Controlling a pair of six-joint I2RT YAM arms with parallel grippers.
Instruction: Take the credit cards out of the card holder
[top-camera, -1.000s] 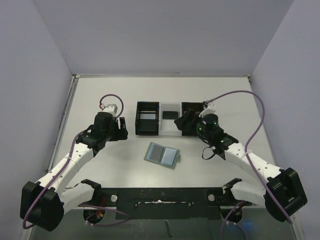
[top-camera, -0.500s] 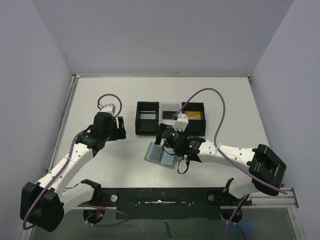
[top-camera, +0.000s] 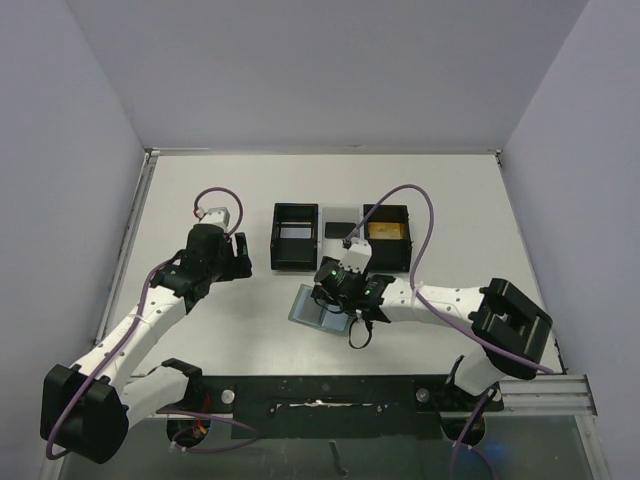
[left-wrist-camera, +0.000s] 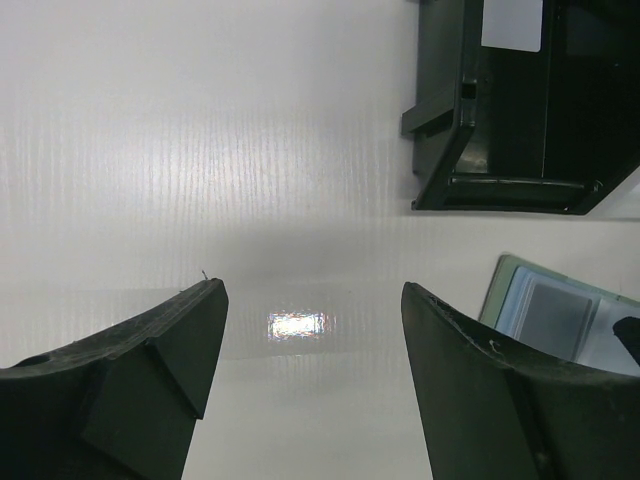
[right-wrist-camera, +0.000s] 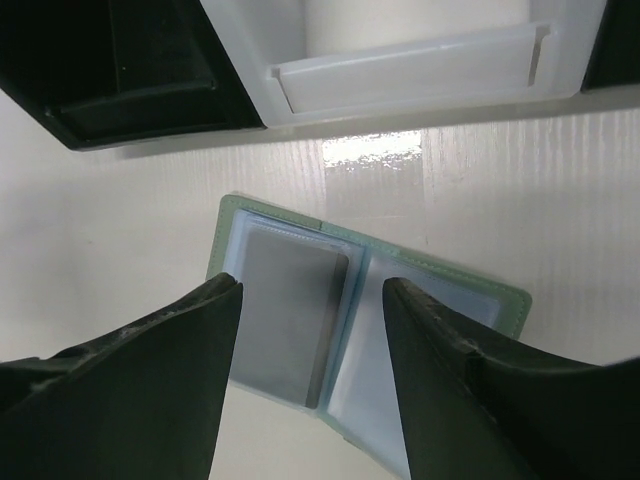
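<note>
- Holder (right-wrist-camera: 440, 300) lies open and flat on the worktop (left-wrist-camera: 200, 150), centre of the scene, just near of the white tray (right-wrist-camera: 420, 60) and the two black boxes.
- Grey card (right-wrist-camera: 290, 320) sits in its left pocket; whether the right pocket holds anything, I cannot tell.
- Right fingers (right-wrist-camera: 170, 380) hover right over the holder, apart, one on each side of that grey card. Nothing is gripped.
- Left fingers (left-wrist-camera: 150, 360) are apart too, with only bare worktop between them, well to the left of the holder. They are not pinning it.
- Next step, by my reading: get a hold on the grey card and draw it out of the pocket.
- First risk: the holder is loose on a glossy surface. With nothing holding it down, a pull on the card could drag the whole holder along.
- Second risk: the card is thin and only its right edge sticks out past the pocket film, so the fingers may pinch film and card together and lock it in place.
- Third risk: a nudge the far way could shove the holder against the tray.
</note>
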